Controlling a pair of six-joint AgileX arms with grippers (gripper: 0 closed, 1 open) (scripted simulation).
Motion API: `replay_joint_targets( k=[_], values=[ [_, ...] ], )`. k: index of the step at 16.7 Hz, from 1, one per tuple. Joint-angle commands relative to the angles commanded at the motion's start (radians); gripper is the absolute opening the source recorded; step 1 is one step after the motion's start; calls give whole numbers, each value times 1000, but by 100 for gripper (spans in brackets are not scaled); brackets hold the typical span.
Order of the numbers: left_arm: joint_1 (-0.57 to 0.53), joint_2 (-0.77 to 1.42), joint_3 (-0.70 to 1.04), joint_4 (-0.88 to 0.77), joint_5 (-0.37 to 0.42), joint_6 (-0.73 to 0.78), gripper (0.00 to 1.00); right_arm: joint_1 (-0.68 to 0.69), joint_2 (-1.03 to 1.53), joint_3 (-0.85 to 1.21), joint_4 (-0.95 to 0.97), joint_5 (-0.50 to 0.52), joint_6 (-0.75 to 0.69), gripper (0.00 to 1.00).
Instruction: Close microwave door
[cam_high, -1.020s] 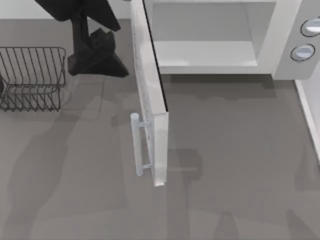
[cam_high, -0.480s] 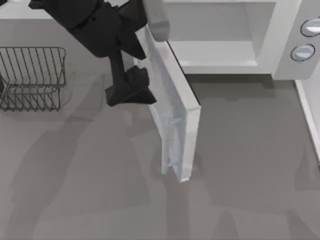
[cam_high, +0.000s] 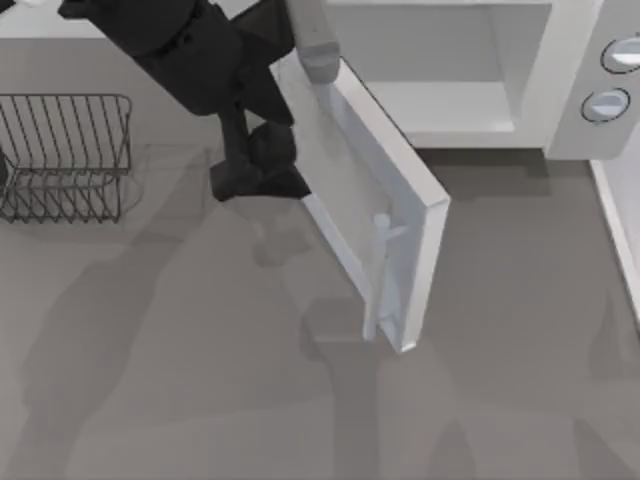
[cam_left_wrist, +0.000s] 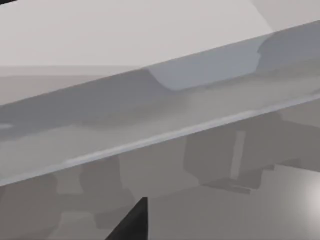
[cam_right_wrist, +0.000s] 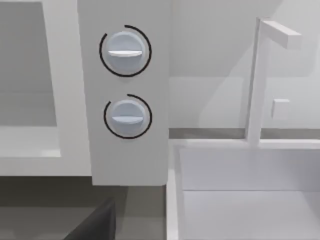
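Pressure should be kept low and steady by the left gripper, jaw state not discernible, on the outer face of the half-open microwave door, swinging it toward two o'clock until it seats against the microwave.

Wire rack left of door, microwave behind.

Grey table; wire rack at left
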Motion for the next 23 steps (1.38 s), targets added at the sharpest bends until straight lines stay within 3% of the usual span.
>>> replay_joint_targets(
  k=[8,23],
  values=[
    [0,0,0,0,0,0,2,0,0,0,0,0,0,100],
    [-46,32,37,12,-16,-49,0,0,0,0,0,0,0,100]
  ],
)
